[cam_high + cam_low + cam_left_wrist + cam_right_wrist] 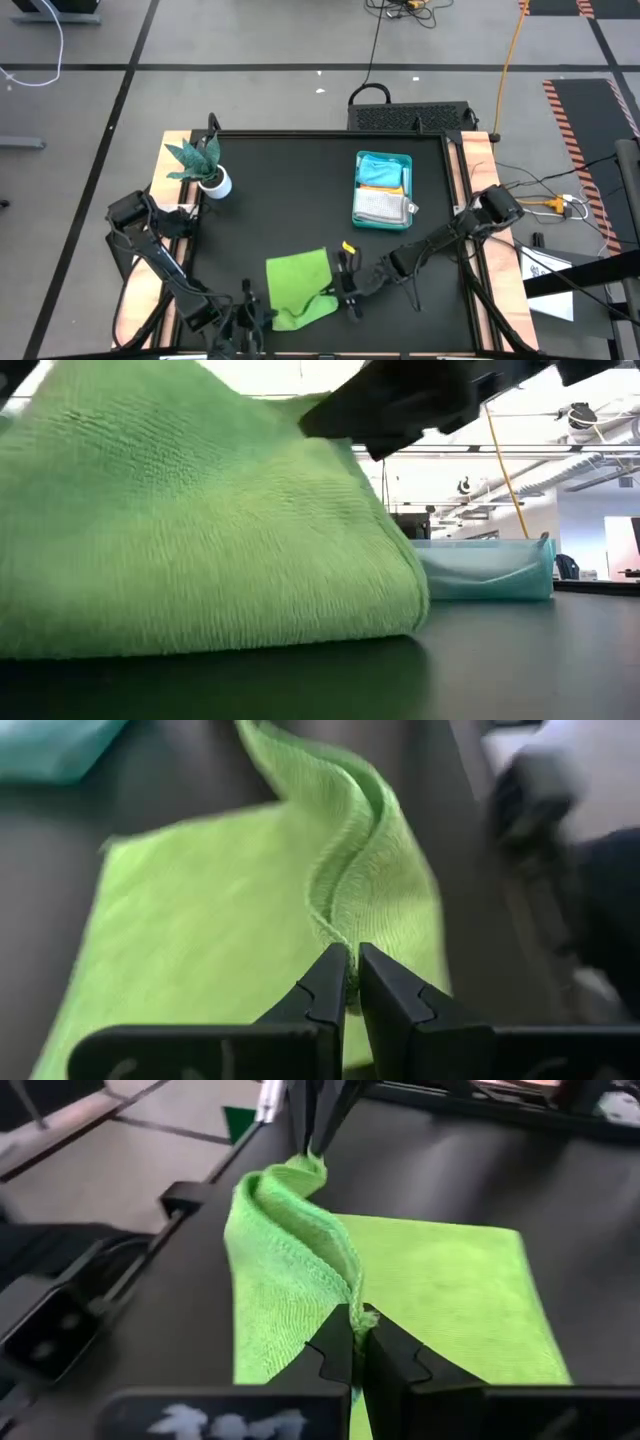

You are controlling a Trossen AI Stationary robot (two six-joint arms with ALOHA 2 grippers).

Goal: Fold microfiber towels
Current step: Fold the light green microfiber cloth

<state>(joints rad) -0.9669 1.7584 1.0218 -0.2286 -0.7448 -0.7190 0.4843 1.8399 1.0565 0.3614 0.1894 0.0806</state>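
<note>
The lime green microfiber towel (297,285) lies near the table's front edge. Its far part is flat on the black tabletop and its near edge is raised into a ridge (300,1230) between my two grippers. My left gripper (353,982) is shut on that edge at its left end, and it also shows far off in the right wrist view (312,1135). My right gripper (358,1342) is shut on the right end of the edge. In the low view the towel (190,530) fills the left side like a tent. My left gripper pinches the towel's hemmed near edge (345,935) between its two fingers, at the left corner. The fingers slant down from the near left. The edge is lifted off the table and runs away in a soft fold, fairly slack. My right gripper pinches the same near edge at its right corner (357,1308) between its two fingers, slanting down from the table's right. The held corner is lifted clear. The cloth rises in a curved ridge toward the other gripper while the far part rests on the table.
A teal tray (404,160) holding folded towels stands at the right centre of the table. A small plant in a white pot (207,170) is at the far left. A small yellow piece (348,246) is on the right gripper. Bare black tabletop lies between the plant and the tray.
</note>
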